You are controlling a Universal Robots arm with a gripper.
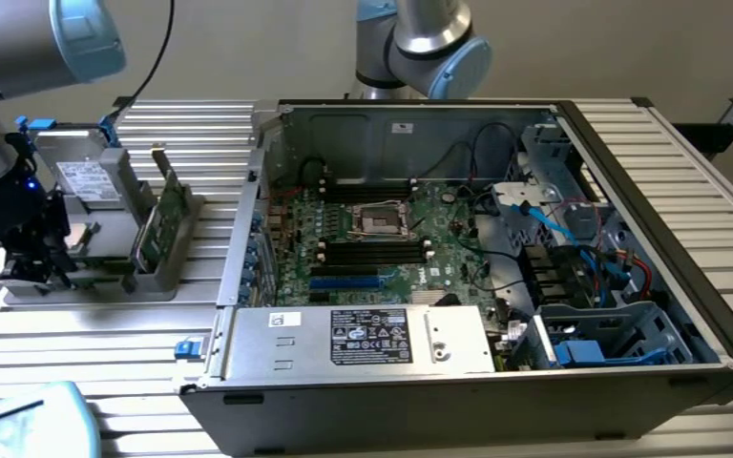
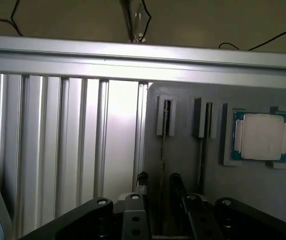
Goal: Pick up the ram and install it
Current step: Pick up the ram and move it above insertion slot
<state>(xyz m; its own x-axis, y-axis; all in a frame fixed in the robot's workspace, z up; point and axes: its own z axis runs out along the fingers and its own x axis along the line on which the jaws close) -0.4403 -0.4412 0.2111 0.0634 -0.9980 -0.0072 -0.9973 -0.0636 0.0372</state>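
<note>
- One grey-and-blue robot arm stands at the exterior view's left. Its black gripper hangs low over a flat grey parts holder on a ribbed aluminium table.
- Two dark fingers show in the wrist view, standing apart, one on each side of a thin upright strip. A gap shows on both sides, so they are not clamped on it.
- That strip is the ram, a slim board seen edge-on (its colour and chips cannot be made out from this angle). It stands in a slotted grey bracket of the holder.
- A second thin strip stands in the neighbouring bracket, just beside the first and outside the fingers.
- A square silver processor chip with a green border lies flat in a recess of the holder, beyond the second bracket.
- A tall green card with a silver metal bracket stands upright in the holder, between the gripper and the computer.
- A large open black-and-silver computer case lies on its side in the middle of the table.
- Inside it are a green motherboard with long black memory slots, and a silver power supply box with a white label along the near edge.
</note>
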